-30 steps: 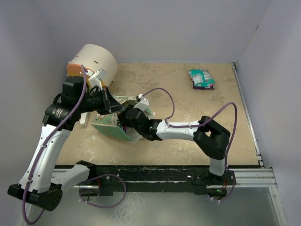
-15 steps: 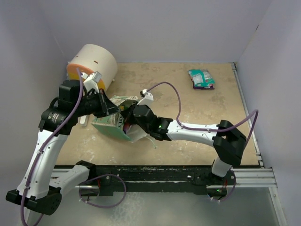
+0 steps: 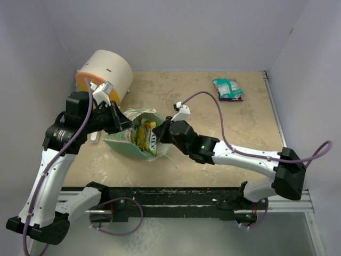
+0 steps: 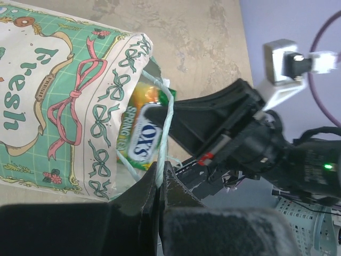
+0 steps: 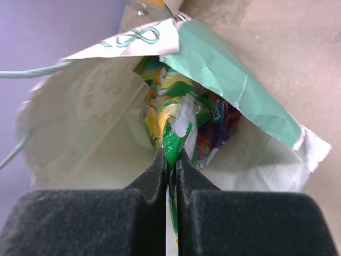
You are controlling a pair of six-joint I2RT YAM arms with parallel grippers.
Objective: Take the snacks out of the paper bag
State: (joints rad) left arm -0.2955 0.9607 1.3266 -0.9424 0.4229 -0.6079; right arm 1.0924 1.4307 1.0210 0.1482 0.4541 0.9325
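The left gripper (image 4: 160,184) pinches the handle (image 4: 164,128) of the bag (image 4: 58,90). The right gripper (image 5: 170,160) is clamped on a packet (image 5: 160,101) at the mouth. Extraction is under way; next, probably, pull it clear onto the counter (image 3: 224,128).

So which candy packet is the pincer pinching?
The green-yellow FOX'S packet, clamped in the right pincer at the mouth of the paper bag. The purple packet lies deeper inside, ungripped.

Cream cylinder (image 3: 109,72), orange face, back-left on tan table (image 3: 213,128)
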